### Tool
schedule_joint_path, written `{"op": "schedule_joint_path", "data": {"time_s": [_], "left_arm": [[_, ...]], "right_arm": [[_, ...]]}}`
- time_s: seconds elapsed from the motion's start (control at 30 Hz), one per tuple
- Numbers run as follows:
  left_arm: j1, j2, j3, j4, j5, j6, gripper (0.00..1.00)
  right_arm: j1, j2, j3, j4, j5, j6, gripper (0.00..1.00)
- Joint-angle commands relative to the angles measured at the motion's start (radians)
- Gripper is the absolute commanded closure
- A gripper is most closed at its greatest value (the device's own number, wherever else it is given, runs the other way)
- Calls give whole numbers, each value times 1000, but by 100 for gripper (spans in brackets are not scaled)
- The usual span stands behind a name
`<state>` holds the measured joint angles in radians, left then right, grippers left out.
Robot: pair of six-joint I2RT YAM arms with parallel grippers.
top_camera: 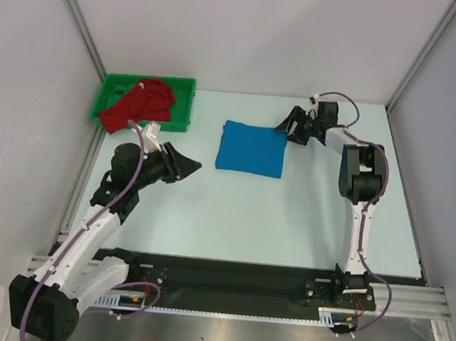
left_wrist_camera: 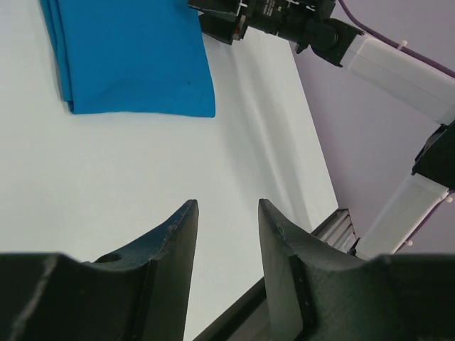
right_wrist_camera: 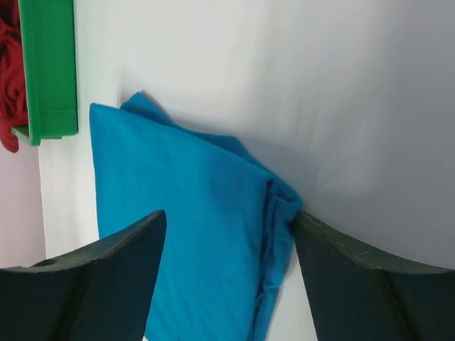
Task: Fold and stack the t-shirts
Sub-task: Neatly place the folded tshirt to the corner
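Jaws left and right stand apart; one folded blue shirt [top_camera: 251, 149], one red shirt [top_camera: 141, 104] in one tray [top_camera: 180, 81].

green plastic tray [top_camera: 182, 104] | sits flat at far-left corner | on pale table [top_camera: 232, 218]

Plain bright blue, unpatterned, on the folded t-shirt [top_camera: 251, 149] against a pale, faintly blue-white counter [top_camera: 248, 219]; deep red on the crumpled t-shirt [top_camera: 141, 104] in a vivid green tray [top_camera: 185, 88]. White shells with black joints on the left arm [top_camera: 89, 235] and right arm [top_camera: 357, 236], matte black at the jaws, purple on the cables [top_camera: 141, 154] trailing along both, black along the strip [top_camera: 235, 278] at the counter's near edge, light grey on the surrounding walls [top_camera: 263, 31].
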<state>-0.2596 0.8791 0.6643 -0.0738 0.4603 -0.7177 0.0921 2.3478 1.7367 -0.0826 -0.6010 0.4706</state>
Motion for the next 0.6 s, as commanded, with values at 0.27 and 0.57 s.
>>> {"op": "schedule_joint_path", "data": {"time_s": [0.27, 0.57], "left_arm": [[-4, -49, -6, -43, 75, 12, 55], [-4, -112, -23, -44, 130, 3, 54]], "right_arm": [[-8, -65, -207, 180, 130, 232, 86], [-161, -496, -735, 31, 505, 457, 100]]}}
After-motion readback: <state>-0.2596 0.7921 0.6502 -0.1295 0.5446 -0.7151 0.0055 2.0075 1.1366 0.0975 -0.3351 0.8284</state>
